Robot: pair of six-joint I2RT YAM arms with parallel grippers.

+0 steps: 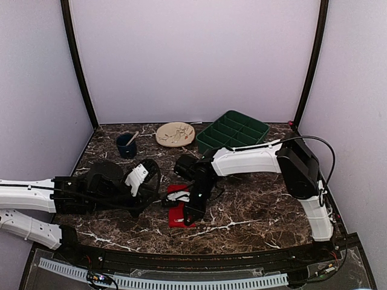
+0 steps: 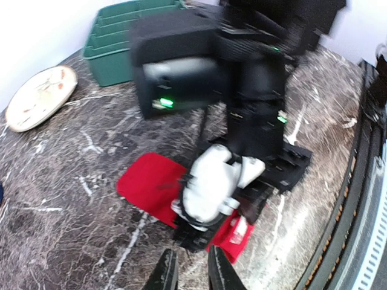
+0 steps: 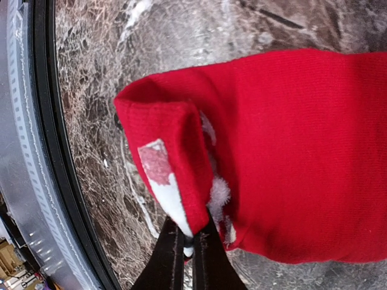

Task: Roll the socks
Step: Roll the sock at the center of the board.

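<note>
Socks lie on the worktop, folded end clamped in the right pincer. Left pincer stands slightly apart, empty.

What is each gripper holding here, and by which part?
The right gripper pinches the bright red fabric sock by its folded-over end with the white pattern. The left gripper holds nothing.

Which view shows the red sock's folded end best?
The right wrist view: the sock fills the frame, its folded end pinched by the right claw. In the top external view the sock is small under the arm; the left wrist view is blurred, the sock half hidden.
</note>
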